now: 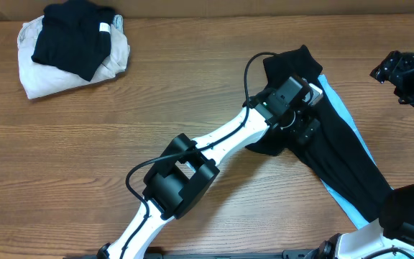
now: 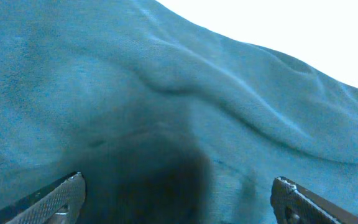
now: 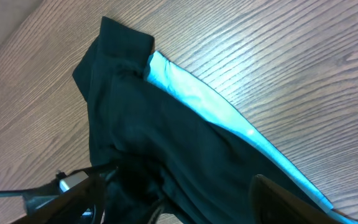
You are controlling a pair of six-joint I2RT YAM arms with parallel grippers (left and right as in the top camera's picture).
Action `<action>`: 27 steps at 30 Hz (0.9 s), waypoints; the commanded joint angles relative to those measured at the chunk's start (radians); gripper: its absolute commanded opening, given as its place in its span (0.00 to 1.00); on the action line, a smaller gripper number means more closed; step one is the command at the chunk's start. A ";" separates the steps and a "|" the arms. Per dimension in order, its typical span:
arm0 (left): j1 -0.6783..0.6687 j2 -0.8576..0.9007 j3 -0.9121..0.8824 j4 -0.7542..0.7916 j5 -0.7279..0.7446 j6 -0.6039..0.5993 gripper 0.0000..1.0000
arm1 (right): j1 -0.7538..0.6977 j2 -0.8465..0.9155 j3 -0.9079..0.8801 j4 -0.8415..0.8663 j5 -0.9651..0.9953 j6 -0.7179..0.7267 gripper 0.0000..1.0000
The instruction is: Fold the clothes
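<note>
A black garment point(image 1: 343, 162) with a light-blue stripe along its right edge lies stretched from the centre right of the table towards the front right. My left gripper point(image 1: 305, 129) is low over its upper part. In the left wrist view the cloth point(image 2: 185, 93) fills the frame and the jaws point(image 2: 179, 199) are wide open with nothing between them. My right gripper point(image 1: 381, 70) hangs high at the far right, away from the garment. In the right wrist view it looks down on the garment point(image 3: 166, 130), and its jaws point(image 3: 179, 202) are open and empty.
A pile of folded clothes point(image 1: 70, 43), black on top of cream, sits at the back left of the wooden table point(image 1: 157, 115). The left arm point(image 1: 214, 147) reaches diagonally across the middle. The right arm's base point(image 1: 408, 212) stands at the front right over the garment's end.
</note>
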 commanded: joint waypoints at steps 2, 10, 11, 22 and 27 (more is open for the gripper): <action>-0.023 0.009 0.026 0.002 -0.034 -0.010 0.87 | 0.000 0.003 0.010 0.006 0.000 0.003 0.76; -0.026 0.009 0.026 -0.004 -0.068 -0.010 0.47 | 0.001 0.003 0.010 0.006 0.000 0.003 0.66; -0.026 0.009 0.026 -0.004 -0.068 -0.010 0.45 | 0.001 0.003 0.010 0.006 0.000 0.003 0.66; -0.044 0.045 0.023 -0.004 -0.088 -0.010 0.50 | 0.001 0.003 0.010 0.007 0.000 0.002 0.66; -0.037 0.045 0.034 -0.029 -0.146 -0.010 0.13 | 0.000 0.003 0.010 0.009 0.000 0.000 0.65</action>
